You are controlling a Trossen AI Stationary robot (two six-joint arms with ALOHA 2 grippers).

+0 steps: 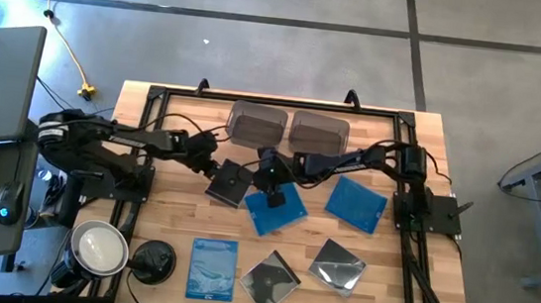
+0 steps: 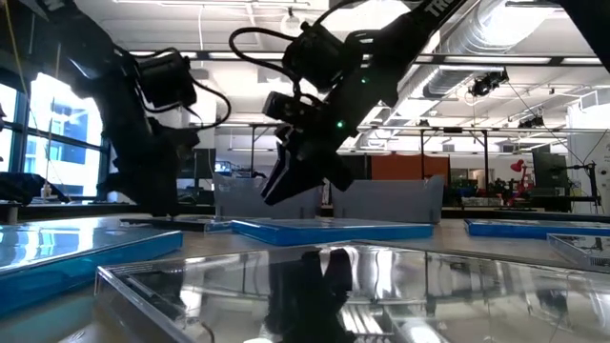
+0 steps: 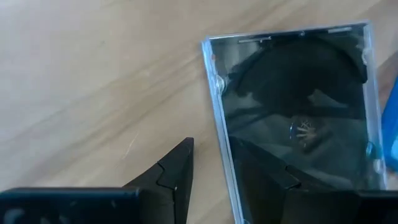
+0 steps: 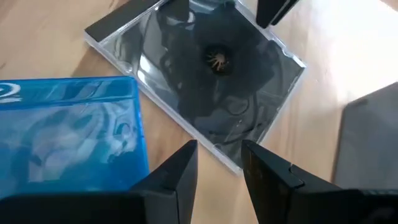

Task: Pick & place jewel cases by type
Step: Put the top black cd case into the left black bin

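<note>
Left claw (image 1: 217, 169), fingers parted, straddles the dark jewel case's (image 1: 231, 184) edge at counter (image 1: 175, 212) centre; right claw (image 1: 271, 167), narrowly parted, hovers at its three o'clock over a blue case (image 1: 275, 210). Crowding risks collision or shoving.

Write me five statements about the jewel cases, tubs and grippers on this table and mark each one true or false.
1. Both tubs already hold jewel cases. False: both look empty.
2. The left gripper has its fingers either side of one edge of the dark clear case. True.
3. Three blue cases lie on the table: the pale printed case, the middle blue case and the right blue case. True.
4. The right gripper is clamped on the blue case. False: its fingers are open above the table, at the edge of the dark clear case.
5. The two disc cases lie at the table's edge away from the tubs. True.
</note>
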